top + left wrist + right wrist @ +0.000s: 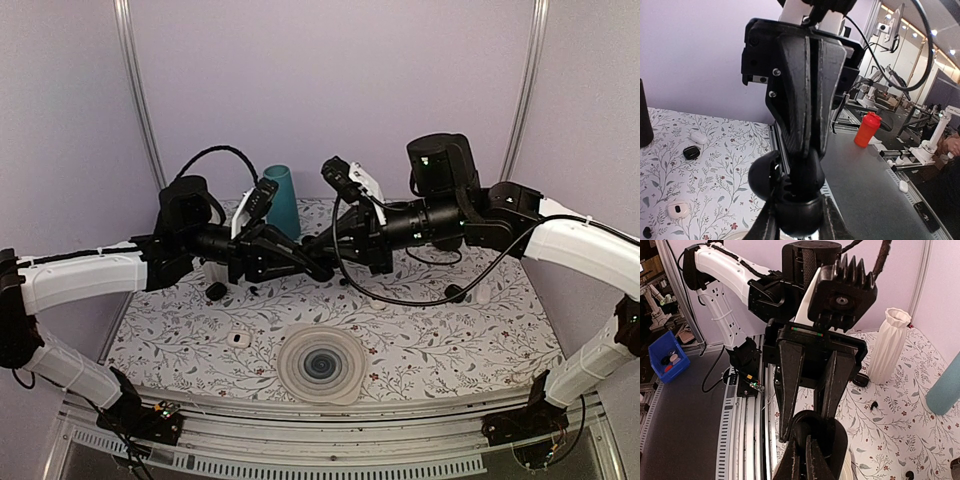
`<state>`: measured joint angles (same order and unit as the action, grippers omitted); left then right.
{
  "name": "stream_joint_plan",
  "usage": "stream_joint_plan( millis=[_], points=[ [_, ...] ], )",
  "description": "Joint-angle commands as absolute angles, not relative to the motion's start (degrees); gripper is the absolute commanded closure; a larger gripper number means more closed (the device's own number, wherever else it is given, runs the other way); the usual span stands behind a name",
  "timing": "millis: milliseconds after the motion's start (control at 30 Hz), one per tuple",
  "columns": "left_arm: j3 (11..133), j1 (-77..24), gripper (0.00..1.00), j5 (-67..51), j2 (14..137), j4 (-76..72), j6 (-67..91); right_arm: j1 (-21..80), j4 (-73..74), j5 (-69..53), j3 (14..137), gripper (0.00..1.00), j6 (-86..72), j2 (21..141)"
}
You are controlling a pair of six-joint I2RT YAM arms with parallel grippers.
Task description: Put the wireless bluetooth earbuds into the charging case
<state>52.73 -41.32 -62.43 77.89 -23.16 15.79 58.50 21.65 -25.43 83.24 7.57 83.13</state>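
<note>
Left gripper (809,424) hung in the air above and behind the round white dish (290,378). Its fingers were clenched on the black charging case (797,212), one on each side. The case looked hinged open with a lid lobe tipped to one side. Its cavity wasn't visible and I couldn't read its long axis.

On the floral cloth (430,340), behind the dish toward the white ribbed vase (890,345), lay a tiny black bud (873,404). A second black speck (910,473) lay closer in behind the dish. These were most likely the wireless bluetooth earbuds, but too small to be sure, and no axis was readable on either. Both lay apart from the held case and from both grippers.

Right gripper (809,150) faced the left one head-on over the same spot behind the dish. Its fingers were pinched flush together with the tips touching the case's upper edge. Nothing showed between the tips, so I couldn't tell if a bud was pinched there.

My judgement of the key relation: the buds lay on the cloth below the meeting fingers, while the case was held aloft. Left was busy with the case, so right was the free arm. It would need to back off the case, spread its fingers and drop onto a bud. The risk is that a tiny, glossy bud gets flicked away.
</note>
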Motion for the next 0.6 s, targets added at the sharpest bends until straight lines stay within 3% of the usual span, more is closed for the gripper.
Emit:
stream_joint_plan(
  millis=[0,567],
  points=[
    [54.8,-42.4,1.0,-62.4,78.3,-21.8,14.2,59.2,22.1,-23.2,85.2,0.97,7.7,84.6],
    [54.5,-42.4,1.0,-58.2,75.9,-21.0,12.8,61.2,27.0,-17.7,87.6,0.96,10.3,88.6]
  ],
)
